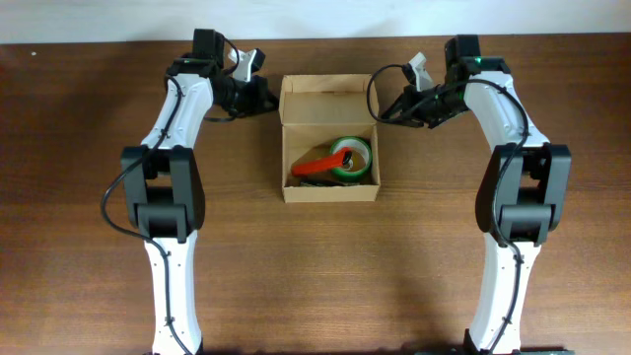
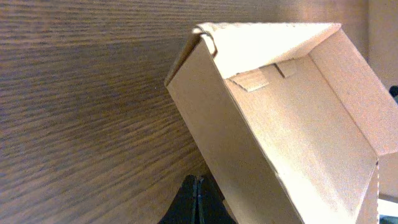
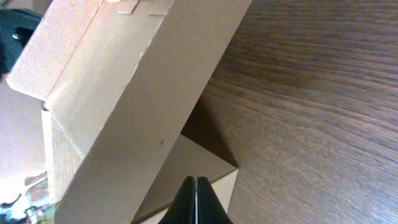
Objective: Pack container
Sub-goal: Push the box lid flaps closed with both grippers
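Left gripper (image 2: 196,186) and right gripper (image 3: 196,185) are both pressed together, pinching nothing. We flank the far end of the container (image 1: 330,193) at table centre, about equally near. Its raised lid flap (image 1: 328,99) sits between us, and its long axis runs from side to side.

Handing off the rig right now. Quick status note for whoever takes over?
The left gripper is shut on nothing, beside the lid on its left.
The right gripper is shut on nothing, beside the lid on its right.
The container sits mid-table, lid open at the far side.
Done: a green tape roll and a red item lie inside.
Left: close the lid.
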{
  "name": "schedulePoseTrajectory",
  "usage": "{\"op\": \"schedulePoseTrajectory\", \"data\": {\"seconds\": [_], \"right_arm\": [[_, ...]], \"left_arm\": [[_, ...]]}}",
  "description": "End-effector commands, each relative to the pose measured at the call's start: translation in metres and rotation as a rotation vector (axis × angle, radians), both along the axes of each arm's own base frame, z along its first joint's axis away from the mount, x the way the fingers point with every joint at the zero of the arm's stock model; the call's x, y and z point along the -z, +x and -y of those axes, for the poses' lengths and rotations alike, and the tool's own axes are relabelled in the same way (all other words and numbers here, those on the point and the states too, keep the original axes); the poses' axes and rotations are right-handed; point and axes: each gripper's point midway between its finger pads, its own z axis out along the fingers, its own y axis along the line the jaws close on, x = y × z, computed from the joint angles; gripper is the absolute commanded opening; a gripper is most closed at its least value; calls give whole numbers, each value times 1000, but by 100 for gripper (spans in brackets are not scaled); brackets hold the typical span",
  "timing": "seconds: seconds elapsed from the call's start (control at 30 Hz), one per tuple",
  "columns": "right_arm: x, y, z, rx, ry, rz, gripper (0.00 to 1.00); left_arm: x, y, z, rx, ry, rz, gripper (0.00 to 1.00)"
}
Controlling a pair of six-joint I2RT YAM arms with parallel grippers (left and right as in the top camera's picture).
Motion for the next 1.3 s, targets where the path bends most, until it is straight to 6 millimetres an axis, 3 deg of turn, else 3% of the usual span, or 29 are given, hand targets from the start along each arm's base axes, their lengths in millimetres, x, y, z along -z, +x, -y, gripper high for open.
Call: {"op": "schedulePoseTrajectory", "data": {"seconds": [0.0,0.13,0.23,0.53,0.8,0.9,1.03,1.1,1.27], "right_arm": [[8,3,-6,8,52,-30,3],[10,3,-17,-13,116,-33,4],[-11,7,-38,-63,243,28,3],[-47,13,-51,-98,358,78,4],[-110,17,-42,-147,223,197,3],[-124,8,-40,-174,202,206,4],[-137,-2,-35,-193,146,211,4],[-145,-3,-34,-191,122,227,4],[-169,-16,-25,-189,34,268,4]], "left_arm": [[27,-7,9,1,-58,-85,2],[27,-2,14,-9,-69,-76,2],[18,4,23,10,-120,-38,2],[-33,16,46,119,-307,112,2],[-131,21,52,222,-357,355,2],[-160,6,52,264,-359,400,2],[-189,-37,52,360,-315,428,2],[-189,-57,54,406,-283,408,2],[-168,-100,56,505,-200,296,2]]}}
